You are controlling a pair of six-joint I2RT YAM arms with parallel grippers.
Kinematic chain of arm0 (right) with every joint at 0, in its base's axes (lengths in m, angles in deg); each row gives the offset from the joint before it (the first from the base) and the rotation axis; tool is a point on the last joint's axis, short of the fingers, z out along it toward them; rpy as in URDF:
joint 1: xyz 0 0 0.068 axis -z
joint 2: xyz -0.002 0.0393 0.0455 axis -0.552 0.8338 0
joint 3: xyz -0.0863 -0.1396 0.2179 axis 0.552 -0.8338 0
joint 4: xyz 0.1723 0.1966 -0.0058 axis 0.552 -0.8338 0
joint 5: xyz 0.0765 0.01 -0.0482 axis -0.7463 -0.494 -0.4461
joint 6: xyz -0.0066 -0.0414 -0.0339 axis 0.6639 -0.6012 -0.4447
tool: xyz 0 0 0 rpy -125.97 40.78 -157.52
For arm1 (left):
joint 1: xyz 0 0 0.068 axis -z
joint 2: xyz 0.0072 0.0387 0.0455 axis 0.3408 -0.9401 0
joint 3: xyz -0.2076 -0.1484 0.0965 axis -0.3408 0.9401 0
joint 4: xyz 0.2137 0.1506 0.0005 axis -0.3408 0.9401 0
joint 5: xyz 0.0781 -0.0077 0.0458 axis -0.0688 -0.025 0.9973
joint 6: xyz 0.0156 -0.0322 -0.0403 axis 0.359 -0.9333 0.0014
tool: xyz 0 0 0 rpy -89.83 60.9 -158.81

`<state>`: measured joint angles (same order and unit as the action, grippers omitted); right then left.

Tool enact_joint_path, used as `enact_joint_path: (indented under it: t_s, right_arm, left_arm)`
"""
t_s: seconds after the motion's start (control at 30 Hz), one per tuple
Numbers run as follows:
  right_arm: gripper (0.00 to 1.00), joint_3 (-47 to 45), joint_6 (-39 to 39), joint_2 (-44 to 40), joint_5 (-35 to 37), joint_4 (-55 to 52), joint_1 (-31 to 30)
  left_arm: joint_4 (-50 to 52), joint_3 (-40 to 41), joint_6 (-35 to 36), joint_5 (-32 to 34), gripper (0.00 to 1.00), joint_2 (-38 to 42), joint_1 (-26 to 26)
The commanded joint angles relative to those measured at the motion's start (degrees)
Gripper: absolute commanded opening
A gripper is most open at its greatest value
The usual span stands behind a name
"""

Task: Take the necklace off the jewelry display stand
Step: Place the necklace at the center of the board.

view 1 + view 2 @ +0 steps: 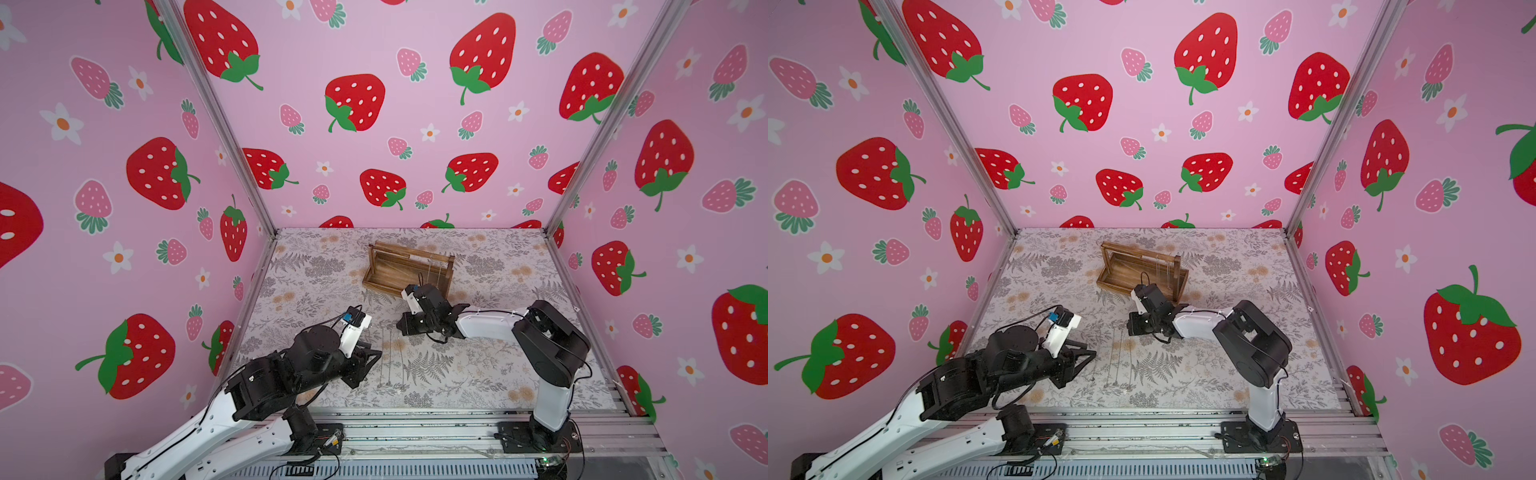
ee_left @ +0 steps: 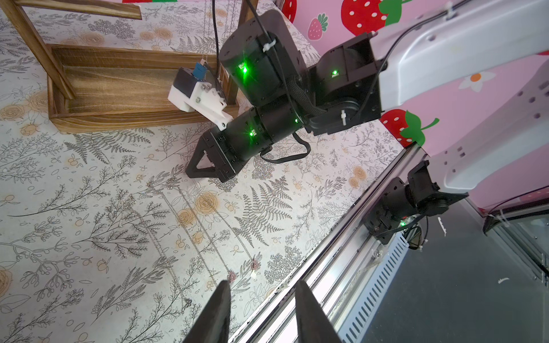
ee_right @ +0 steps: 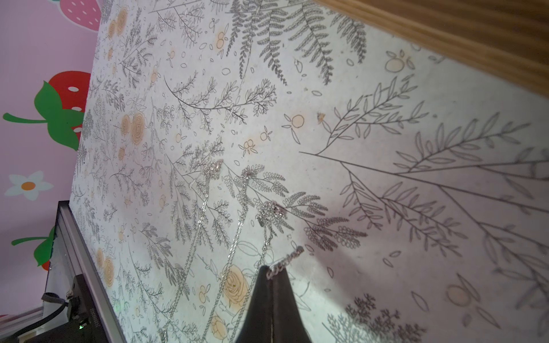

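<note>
The jewelry display stand (image 1: pixel 386 266) (image 1: pixel 1121 270) is a brown wooden rack at the back of the floral mat, with thin chains (image 1: pixel 436 270) hanging from its top bar. Its tray also shows in the left wrist view (image 2: pixel 118 89). My right gripper (image 1: pixel 402 328) (image 1: pixel 1133 328) (image 2: pixel 191 173) (image 3: pixel 271 271) hovers low over the mat just in front of the stand. It is shut on a silver necklace (image 3: pixel 285 259), whose chain trails away over the mat. My left gripper (image 1: pixel 370 357) (image 1: pixel 1086 355) (image 2: pixel 261 285) is open and holds nothing, near the mat's front edge.
Several more silver necklaces (image 1: pixel 390 357) (image 2: pixel 190 222) (image 3: pixel 237 231) lie in parallel lines on the mat between the two grippers. The metal rail (image 2: pixel 341 267) runs along the mat's front edge. Pink strawberry walls close in the sides and back.
</note>
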<state>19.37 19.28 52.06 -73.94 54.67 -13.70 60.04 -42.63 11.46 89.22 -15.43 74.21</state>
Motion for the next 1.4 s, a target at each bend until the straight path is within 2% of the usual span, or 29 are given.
enact_joint_path:
  t_s: [0.0,0.47,0.53,0.67,0.87,1.17,1.37]
  right_arm:
    - [0.00,0.6,0.0,0.8,0.8,-0.4,0.3]
    - [0.00,1.4,-0.3,1.9,2.5,-2.0,0.3]
    - [0.04,1.5,-0.4,2.2,2.4,-2.0,0.2]
    - [0.22,1.6,-0.5,2.2,1.9,-2.2,0.3]
    - [0.27,1.1,-0.6,1.6,1.9,-2.3,0.3]
    - [0.45,0.5,-1.8,-0.6,2.8,-4.0,0.3]
    - [0.46,-2.4,-4.6,-7.6,6.7,-6.0,0.3]
  left_arm:
    - [-0.9,-0.7,0.7,-0.8,0.37,0.2,0.0]
    - [-1.0,-0.5,0.2,-0.9,0.37,0.5,0.0]
    - [-0.9,-0.5,0.1,-0.9,0.37,0.5,0.0]
    - [-1.0,-0.5,0.0,-1.0,0.37,0.4,0.0]
    - [-1.2,-0.7,-0.3,-1.0,0.37,0.4,0.0]
    - [-1.3,-1.1,-1.3,-1.5,0.37,0.1,0.0]
    - [-3.9,-0.8,-1.4,-1.6,0.37,-2.1,0.0]
